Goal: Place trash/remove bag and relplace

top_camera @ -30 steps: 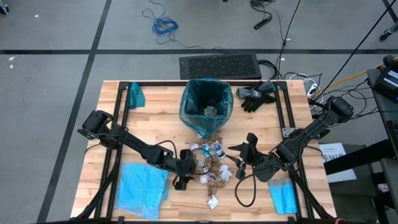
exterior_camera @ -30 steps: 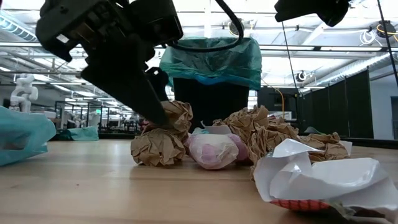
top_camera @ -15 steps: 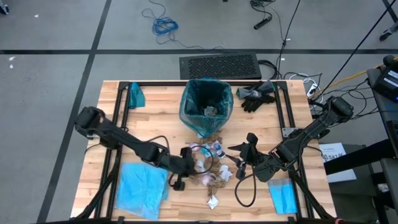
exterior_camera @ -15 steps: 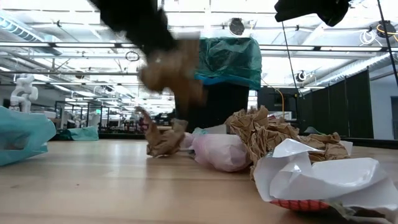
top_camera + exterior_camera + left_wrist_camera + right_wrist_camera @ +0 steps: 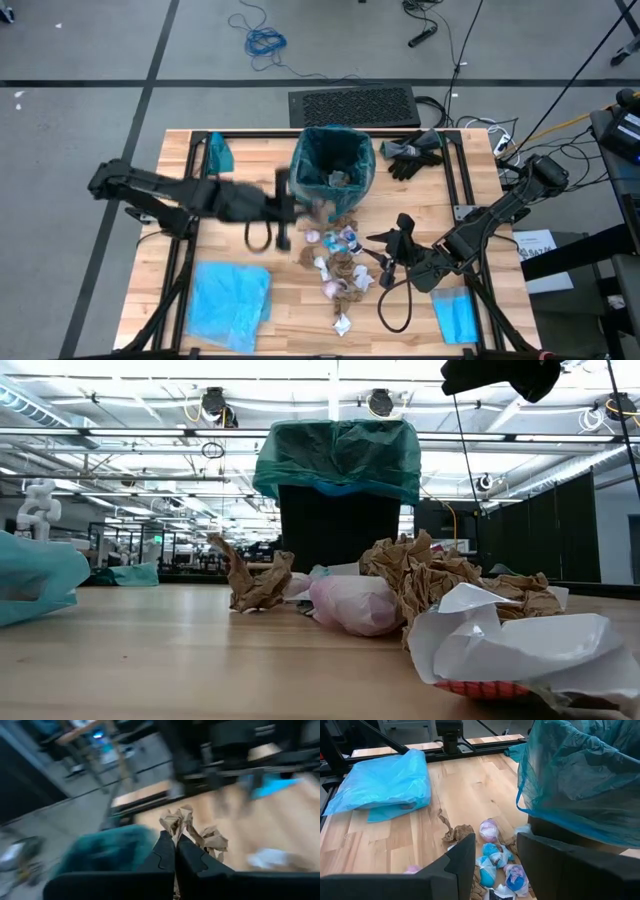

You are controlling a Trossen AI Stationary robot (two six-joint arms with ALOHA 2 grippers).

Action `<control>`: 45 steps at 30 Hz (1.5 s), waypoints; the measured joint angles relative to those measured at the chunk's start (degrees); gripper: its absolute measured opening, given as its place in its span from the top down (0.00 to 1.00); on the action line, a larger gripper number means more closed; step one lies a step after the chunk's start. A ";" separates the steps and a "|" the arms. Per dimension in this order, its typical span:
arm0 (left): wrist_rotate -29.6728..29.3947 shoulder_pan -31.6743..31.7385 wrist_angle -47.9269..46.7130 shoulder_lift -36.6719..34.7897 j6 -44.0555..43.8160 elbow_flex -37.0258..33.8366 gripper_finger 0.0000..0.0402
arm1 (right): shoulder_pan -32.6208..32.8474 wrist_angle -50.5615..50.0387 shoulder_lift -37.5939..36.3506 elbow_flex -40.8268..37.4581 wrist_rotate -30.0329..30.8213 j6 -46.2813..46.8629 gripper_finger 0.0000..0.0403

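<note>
I've lifted my left gripper off the scrap pile, fingers now clamped on a brown paper wad beside the teal bag, ready to drop, while the right gripper waits half-open near the pile.

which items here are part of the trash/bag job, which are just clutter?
Job:
- left gripper, shut on a brown paper wad, next to the bin
- trash pile
- teal bin liner
- sky-blue bag
- right gripper, waiting by the pile

Clutter:
- black gloves
- blue folded cloth
</note>
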 joint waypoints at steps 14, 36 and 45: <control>19.52 26.32 2.88 5.39 1.44 1.57 0.92 | 0.00 -0.09 0.00 0.00 0.00 -0.29 0.66; 26.46 20.96 -10.72 1.85 -8.18 1.40 0.54 | -0.16 -0.59 2.58 0.00 -0.57 1.37 0.66; 20.91 0.68 -16.75 1.15 -12.53 0.58 0.54 | -5.05 3.18 10.37 0.00 -11.85 4.33 0.66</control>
